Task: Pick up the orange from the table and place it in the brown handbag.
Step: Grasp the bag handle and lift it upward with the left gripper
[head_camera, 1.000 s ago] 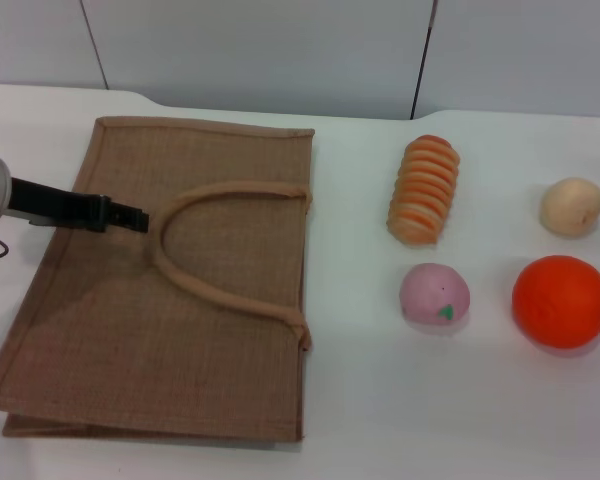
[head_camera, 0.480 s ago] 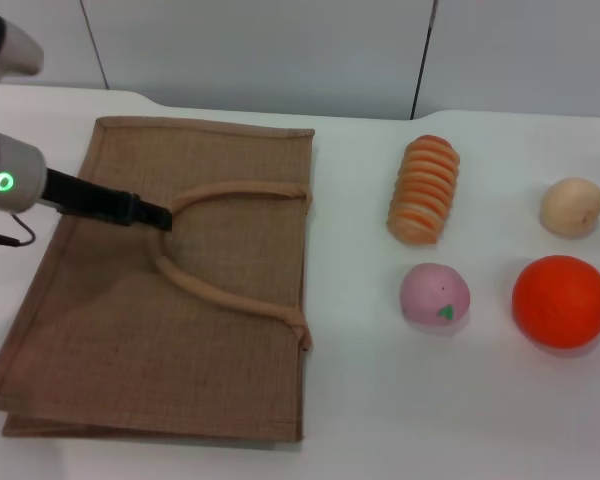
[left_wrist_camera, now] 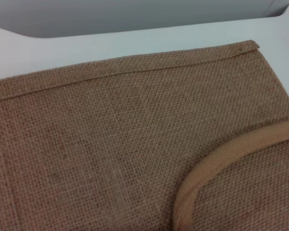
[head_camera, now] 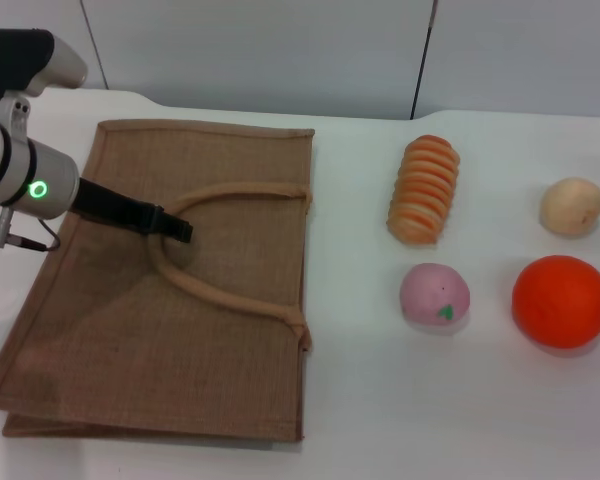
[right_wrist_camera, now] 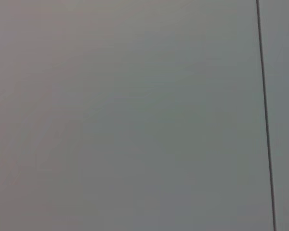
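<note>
Since the brown handbag (head_camera: pixel 170 290) lies flat and closed on the table (head_camera: pixel 380 400), the left gripper (head_camera: pixel 180 231) sits at its handle (head_camera: pixel 210 290), probably to open it (finger state unclear), while the orange (head_camera: pixel 561 301) waits far right.

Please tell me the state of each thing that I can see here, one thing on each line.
brown handbag: lying flat on the table, handles resting on top.
orange: on the table, right of the bag, untouched.
left pincer: low over the bag, tip at the handle loop.
right pincer: out of view.
pink fruit, sliced piece, tan fruit: resting on the table.
</note>
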